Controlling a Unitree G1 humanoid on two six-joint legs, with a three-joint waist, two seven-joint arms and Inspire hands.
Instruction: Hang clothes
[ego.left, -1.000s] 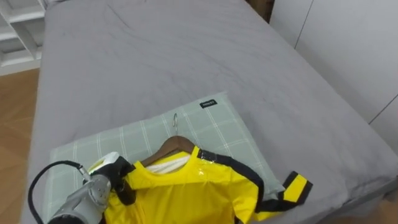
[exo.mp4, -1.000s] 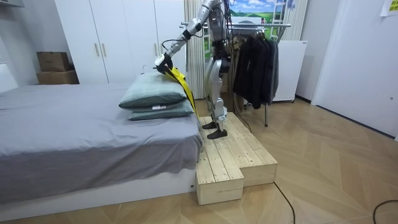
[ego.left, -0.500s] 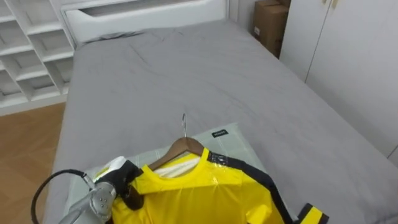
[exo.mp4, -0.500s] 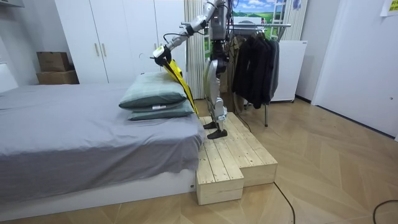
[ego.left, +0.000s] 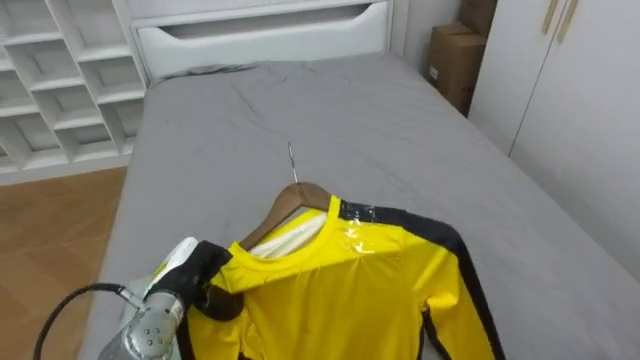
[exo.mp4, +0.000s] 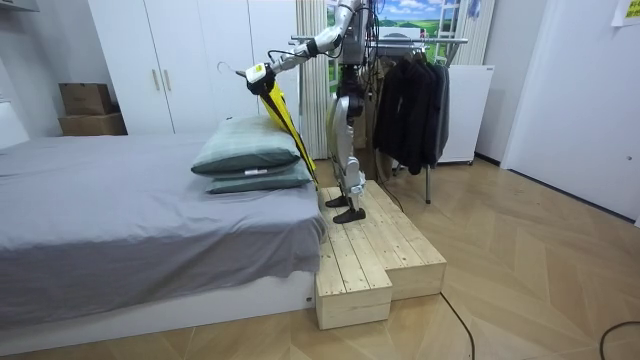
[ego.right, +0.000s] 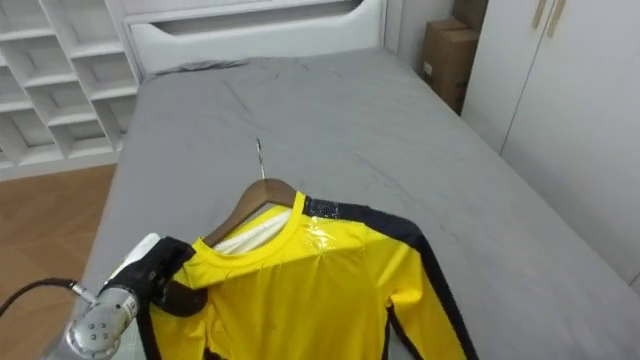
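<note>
A yellow shirt (ego.left: 350, 290) with black trim hangs on a wooden hanger (ego.left: 290, 200) whose metal hook (ego.left: 292, 160) points up. My left hand (ego.left: 195, 275) comes in from the lower left, its fingers curled round the hanger's left shoulder end and the cloth over it. In the room view I stand on a wooden platform (exo.mp4: 375, 260) beside the bed, left arm stretched out over the pillows, the left hand (exo.mp4: 258, 73) holding the yellow shirt (exo.mp4: 283, 120) well above them. The shirt dangles down toward the bed's edge.
The grey bed (ego.left: 330, 110) lies below the shirt, with two stacked green pillows (exo.mp4: 250, 155) at its near end. A clothes rack (exo.mp4: 410, 100) with dark garments stands behind me. White shelves (ego.left: 50, 80), a cardboard box (ego.left: 455, 60) and wardrobe doors (exo.mp4: 180, 60) surround the bed.
My left arm has risen, lifting the shirt and hanger off the pillows. The eye views have tilted up, so the pillows dropped out and the headboard and shelves came in.
</note>
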